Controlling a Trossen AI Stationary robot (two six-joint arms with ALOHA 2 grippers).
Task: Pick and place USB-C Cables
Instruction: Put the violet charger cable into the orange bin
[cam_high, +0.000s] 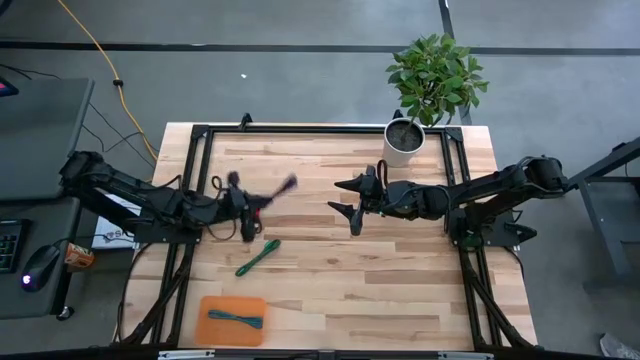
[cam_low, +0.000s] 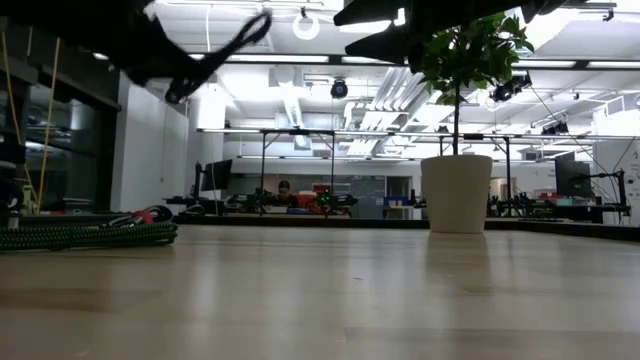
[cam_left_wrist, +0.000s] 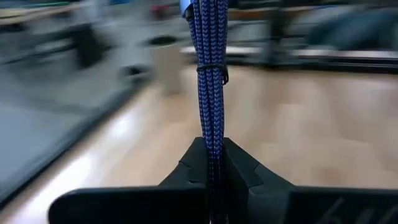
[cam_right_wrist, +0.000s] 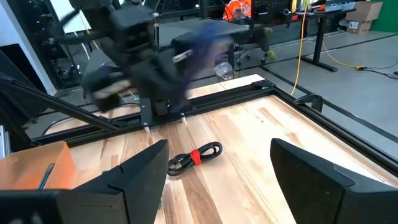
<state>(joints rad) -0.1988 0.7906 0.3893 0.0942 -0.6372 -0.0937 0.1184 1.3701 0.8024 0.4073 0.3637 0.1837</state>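
Observation:
My left gripper (cam_high: 247, 208) hovers over the table's left half, shut on the purple-blue cable bundle (cam_high: 280, 190), which shows high above the table in the low view (cam_low: 240, 38). The green cable (cam_high: 258, 257) lies flat on the wood nearer the near edge. The teal cable (cam_high: 235, 319) lies in the orange tray (cam_high: 212, 302). The red-and-black cable (cam_right_wrist: 196, 155) lies on the table by the left arm. My right gripper (cam_high: 347, 197) waits open over the table's middle, touching nothing. My left gripper pinches the purple-blue bundle between its two fingers (cam_left_wrist: 245, 171) at one end (cam_left_wrist: 213, 146). Its several braided strands run straight out ahead of the fingers, along them, with a thin tie (cam_left_wrist: 212, 67) around them farther out. The bundle is lifted clear of the table.
A white pot with a green plant (cam_high: 405, 140) stands at the far edge, right of the middle. A black frame (cam_high: 300, 128) runs along the table's far and side edges. Bare wood (cam_high: 400, 280) spreads over the near right part.

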